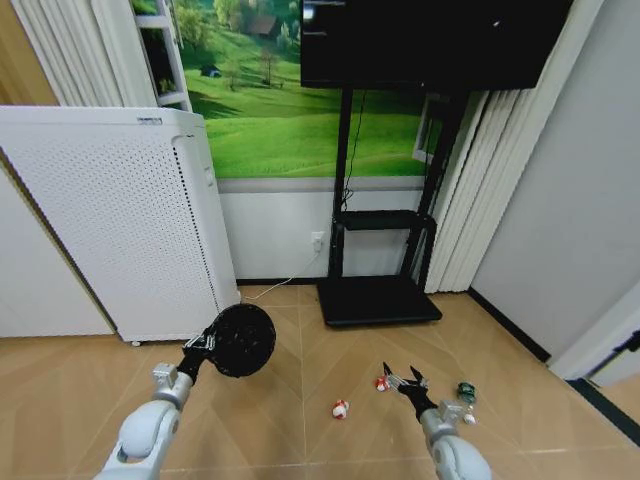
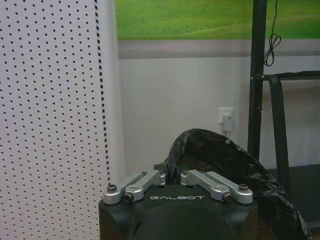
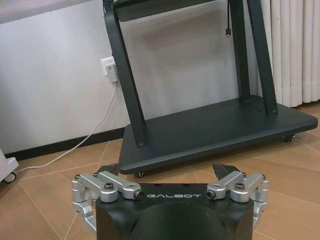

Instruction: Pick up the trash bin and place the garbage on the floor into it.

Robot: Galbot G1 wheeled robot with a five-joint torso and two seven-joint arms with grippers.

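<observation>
My left gripper (image 1: 207, 346) is shut on the rim of the trash bin (image 1: 243, 340), a round black mesh basket held off the floor (image 1: 300, 430) and tipped on its side. In the left wrist view the fingers (image 2: 145, 181) pinch the bin's rim (image 2: 225, 160), which is lined with a black bag. My right gripper (image 1: 405, 380) is open and low over the floor, right beside a red-and-white scrap (image 1: 382, 383). A second scrap (image 1: 341, 408) lies to its left, and a green bottle (image 1: 466, 390) to its right. The right wrist view shows the open gripper (image 3: 167, 172) holding nothing.
A tall white perforated air purifier (image 1: 120, 220) stands at the left against the wall. A black TV stand (image 1: 380, 290) with a low wheeled base (image 3: 210, 130) is straight ahead. A wall socket (image 3: 110, 70) has a white cable running along the floor. Curtains and a dark border strip line the right.
</observation>
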